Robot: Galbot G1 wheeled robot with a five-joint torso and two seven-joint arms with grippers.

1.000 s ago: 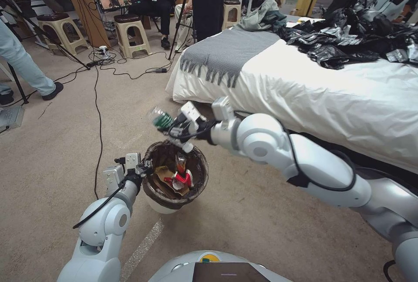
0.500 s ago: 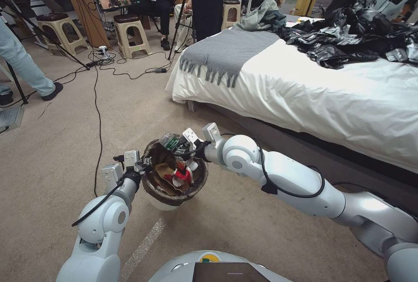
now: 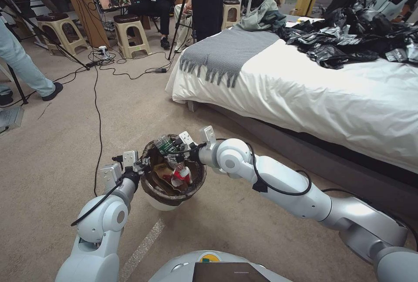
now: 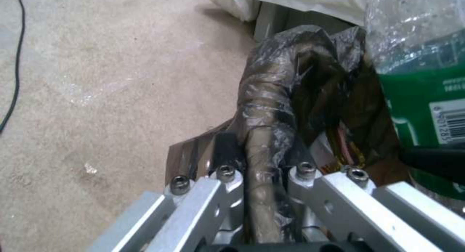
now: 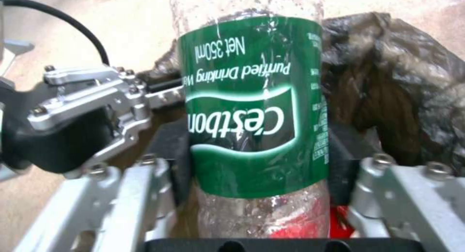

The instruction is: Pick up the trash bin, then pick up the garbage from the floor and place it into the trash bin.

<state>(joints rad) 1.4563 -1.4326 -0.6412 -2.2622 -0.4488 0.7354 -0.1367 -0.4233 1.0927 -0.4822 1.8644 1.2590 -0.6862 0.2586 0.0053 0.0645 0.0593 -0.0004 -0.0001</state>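
Green-labelled clear bottle (image 3: 166,144) lies tilted over the bag-lined white bin (image 3: 173,181).

The head view looks forward and down at the floor from above. Both wrist views sit very close, low in the head frame: the left against the trash bin (image 4: 271,110) rim, the right against the bottle (image 5: 254,110), sharing both

White bed (image 3: 348,94), grey throw (image 3: 226,53), stools (image 3: 130,33)
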